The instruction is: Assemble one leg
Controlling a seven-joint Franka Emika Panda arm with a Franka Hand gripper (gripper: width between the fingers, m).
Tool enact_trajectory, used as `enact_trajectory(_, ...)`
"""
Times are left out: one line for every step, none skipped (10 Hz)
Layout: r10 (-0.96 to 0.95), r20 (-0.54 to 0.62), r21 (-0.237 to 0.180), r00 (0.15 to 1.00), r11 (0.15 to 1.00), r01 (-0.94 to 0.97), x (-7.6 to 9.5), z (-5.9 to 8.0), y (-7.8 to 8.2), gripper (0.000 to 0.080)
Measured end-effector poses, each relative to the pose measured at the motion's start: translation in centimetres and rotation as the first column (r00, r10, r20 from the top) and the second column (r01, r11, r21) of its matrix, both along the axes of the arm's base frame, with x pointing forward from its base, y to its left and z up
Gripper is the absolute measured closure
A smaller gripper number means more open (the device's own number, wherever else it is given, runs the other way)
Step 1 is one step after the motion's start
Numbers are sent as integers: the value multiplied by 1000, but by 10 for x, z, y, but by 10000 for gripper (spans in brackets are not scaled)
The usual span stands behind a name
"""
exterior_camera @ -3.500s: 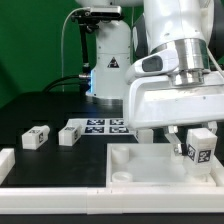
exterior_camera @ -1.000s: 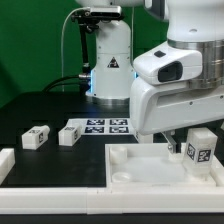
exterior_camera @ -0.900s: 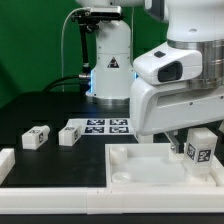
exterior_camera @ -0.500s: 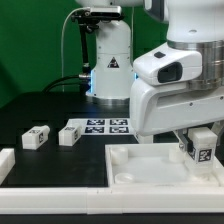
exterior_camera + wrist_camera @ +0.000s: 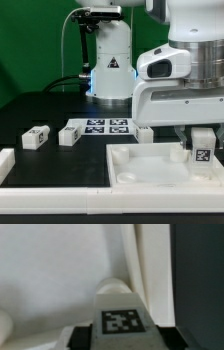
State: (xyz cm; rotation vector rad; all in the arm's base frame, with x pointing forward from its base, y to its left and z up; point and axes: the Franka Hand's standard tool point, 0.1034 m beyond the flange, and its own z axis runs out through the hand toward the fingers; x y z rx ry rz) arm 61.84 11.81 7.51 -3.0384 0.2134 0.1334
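Over the panel point(image 5: 140, 172) at the exterior view's right, the gripper point(image 5: 203, 137) — clamped on the leg point(image 5: 203, 150), apparently — sits slightly further right than a second ago.

Open table point(image 5: 30, 115) at exterior view's left; panel wall point(image 5: 150, 258) just beside leg point(image 5: 120, 308)

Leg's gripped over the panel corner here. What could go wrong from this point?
The leg is held by the gripper close to the raised rim of the panel; a small offset could catch it on that wall instead of seating. The grip seems to cover only its upper part, so pressing down might tilt or slip it.
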Motion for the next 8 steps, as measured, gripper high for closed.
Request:
enact_trajectory(-176, -10, -18, 984, 984, 175, -3, 0, 3, 508)
enact_trajectory(-322, -18, -39, 947, 946, 321, -4, 0, 5, 508)
enact_trajectory(-518, -23, -70, 855, 854, 515, -4, -1, 6, 508)
enact_trajectory(-613, -20, -89, 790, 788, 609, -3, -1, 6, 507)
enact_trajectory(-677, -17, -100, 735, 733, 673, -3, -1, 7, 507)
enact_trajectory(-751, -17, -108, 661, 658, 745, -2, -1, 7, 507)
enact_trajectory(-800, -21, -112, 600, 598, 793, -2, -1, 8, 507)
enact_trajectory(-826, -26, -114, 562, 561, 820, -2, -1, 8, 496)
